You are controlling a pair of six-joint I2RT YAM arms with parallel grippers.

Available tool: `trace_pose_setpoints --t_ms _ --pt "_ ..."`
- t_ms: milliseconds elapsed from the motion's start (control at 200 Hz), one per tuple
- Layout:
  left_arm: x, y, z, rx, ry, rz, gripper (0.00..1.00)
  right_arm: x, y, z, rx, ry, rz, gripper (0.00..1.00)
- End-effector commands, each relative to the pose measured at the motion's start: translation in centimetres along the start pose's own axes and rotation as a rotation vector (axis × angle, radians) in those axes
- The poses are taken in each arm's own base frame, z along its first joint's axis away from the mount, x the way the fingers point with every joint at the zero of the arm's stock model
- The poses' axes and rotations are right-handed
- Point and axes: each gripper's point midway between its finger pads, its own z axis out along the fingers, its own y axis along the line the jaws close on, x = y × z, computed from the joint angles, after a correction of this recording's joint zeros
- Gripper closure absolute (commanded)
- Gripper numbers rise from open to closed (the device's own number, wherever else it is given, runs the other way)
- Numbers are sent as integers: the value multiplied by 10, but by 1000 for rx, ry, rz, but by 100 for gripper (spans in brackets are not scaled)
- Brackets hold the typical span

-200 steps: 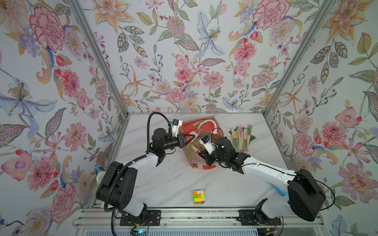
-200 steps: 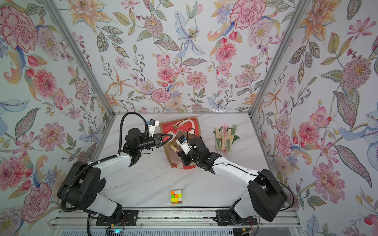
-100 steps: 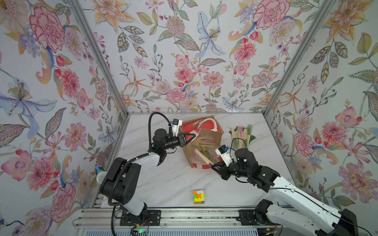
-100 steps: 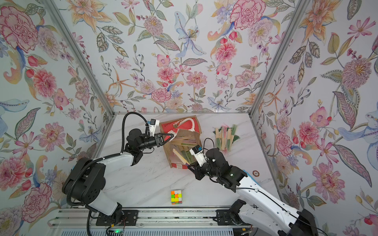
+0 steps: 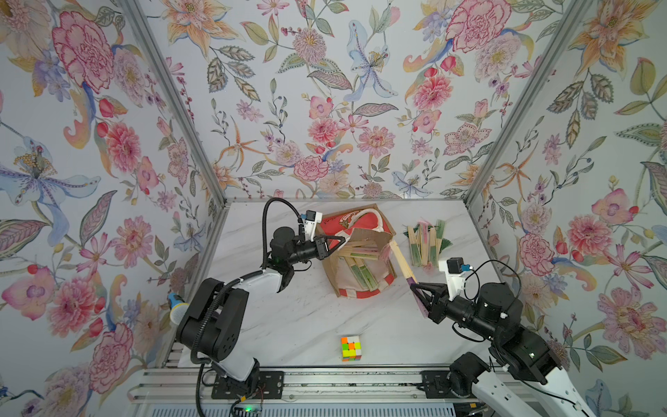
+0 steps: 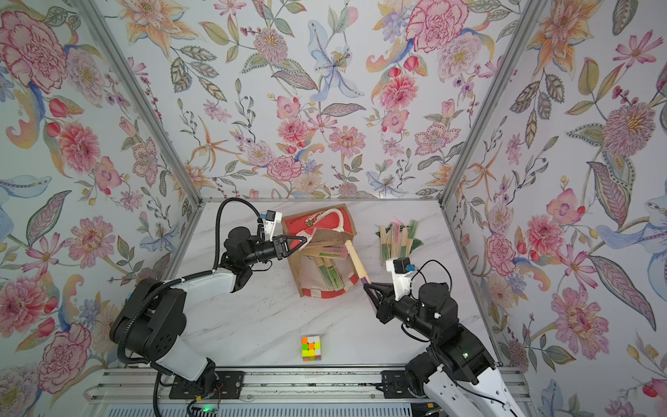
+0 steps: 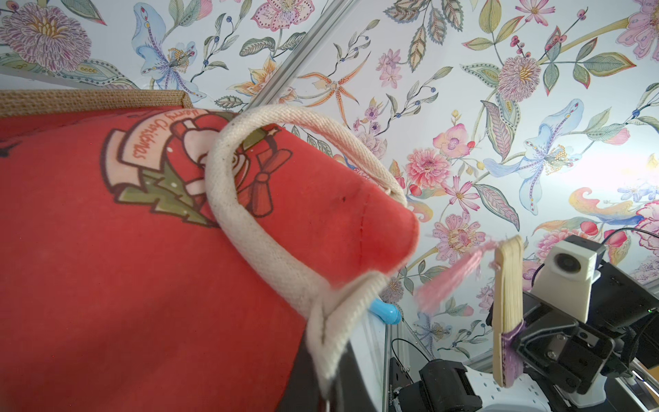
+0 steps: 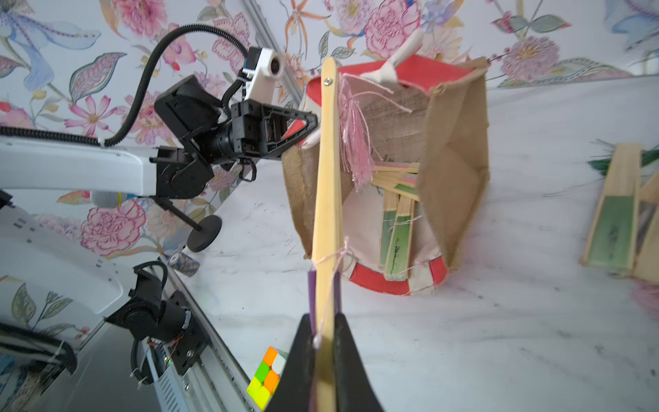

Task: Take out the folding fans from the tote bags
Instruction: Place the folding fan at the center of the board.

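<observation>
Bamboo fan (image 8: pixel 326 178) tight inside the right tool (image 8: pixel 322 321)

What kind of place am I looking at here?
Probably a robot test booth, not a home: left arm and right arm bolted to a rail, wallpapered panels in a metal frame, a cube on a marble-look table.

Three walls papered with large pink, orange and blue flowers on a pale ground rise from the worktop's edges: a back wall (image 5: pixel 325 108), a left wall (image 5: pixel 72 162) and a right wall (image 5: pixel 606 162). They meet at two silver metal corner posts, the left post (image 5: pixel 173 101) and the right post (image 5: pixel 521 101). The worktop (image 5: pixel 306 317) is white marble with faint grey veins, a ridged metal rail (image 5: pixel 343 384) runs along its front edge, and the light is soft and even apart from a bright glare patch (image 7: pixel 606 167) on the wallpaper in the left wrist view.
</observation>
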Motion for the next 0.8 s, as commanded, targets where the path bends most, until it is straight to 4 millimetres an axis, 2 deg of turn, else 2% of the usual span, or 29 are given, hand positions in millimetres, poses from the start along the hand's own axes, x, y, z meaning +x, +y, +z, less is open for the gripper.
trace_pose_setpoints --t_ms 0,135,240,380,505,630,796 --pt "-10 -8 -2 4 -16 27 100 -28 -14 -10 108 -70 4 90" --pt "-10 -10 -3 14 -19 25 100 -53 -54 -6 310 -98 35 90" --pt "-9 -12 -4 18 -18 28 100 -65 -100 -2 477 -92 93 91" --pt "-7 -11 -5 15 -17 29 100 -75 -151 21 517 -57 166 90" --pt "-8 -12 -5 18 -22 30 100 -72 -207 44 559 -32 238 90" --pt "-8 -13 -6 21 -27 29 100 -56 -256 69 610 29 274 91" --pt "-8 -13 -6 29 -30 21 100 -27 -300 109 592 118 311 91"
